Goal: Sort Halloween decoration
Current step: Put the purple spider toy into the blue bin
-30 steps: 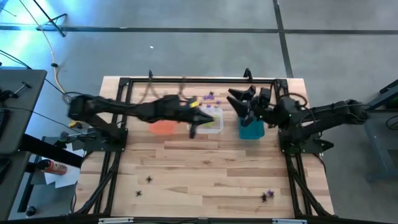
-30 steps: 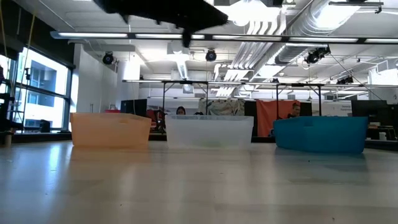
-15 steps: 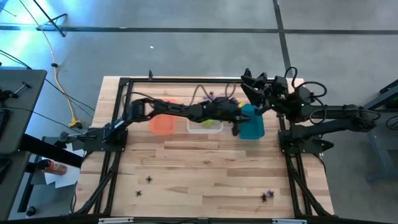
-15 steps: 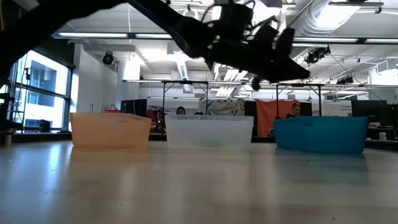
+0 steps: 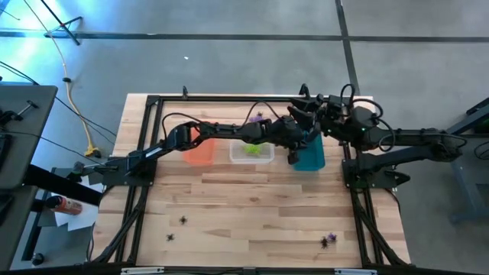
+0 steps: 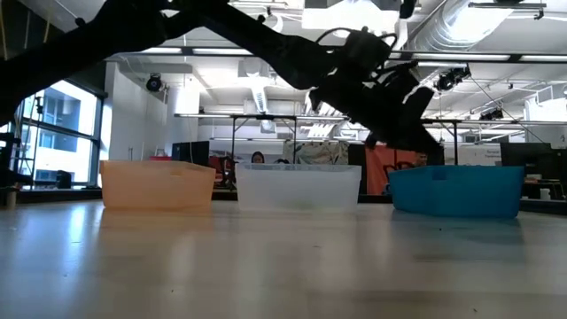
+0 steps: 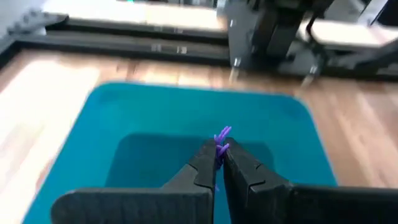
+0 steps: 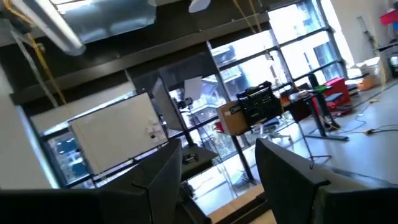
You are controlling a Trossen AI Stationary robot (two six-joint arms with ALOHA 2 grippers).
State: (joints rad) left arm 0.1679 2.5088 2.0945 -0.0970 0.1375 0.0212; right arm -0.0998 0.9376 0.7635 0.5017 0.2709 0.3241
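Note:
My left gripper (image 7: 217, 163) reaches in from the table's left over the teal bin (image 7: 143, 124) and is shut on a tiny purple spidery trinket (image 7: 222, 138). In the high view the left gripper (image 5: 293, 156) sits at the teal bin's (image 5: 312, 159) left edge. The clear bin (image 5: 252, 151) holds lime green trinkets, and the orange bin (image 5: 200, 153) stands left of it. My right gripper (image 8: 217, 177) is open and raised, facing the room, and sits above the far right of the table (image 5: 304, 108). Loose trinkets (image 5: 183, 221) (image 5: 328, 241) lie near the front edge. My left gripper pinches the purple trinket between its two fingertips (image 7: 208, 158), and the trinket's legs (image 7: 222, 134) stick out past the tips. The fingers slant down from the table's left. The trinket hangs clear above the inside of the teal bin.
The three bins stand in a row across the far middle of the table: orange (image 6: 158, 184), clear (image 6: 297, 186), teal (image 6: 456, 190). A purple trinket (image 5: 258, 117) lies behind the clear bin. The black frame rails (image 5: 153, 137) run along both table sides. Bare wood (image 5: 252, 206) fills the middle.
My left gripper, shut all the while, has swung from above the clear bin toward the table's right edge and sunk lower, ending over the teal bin. My right gripper has drawn back a little toward the far edge.

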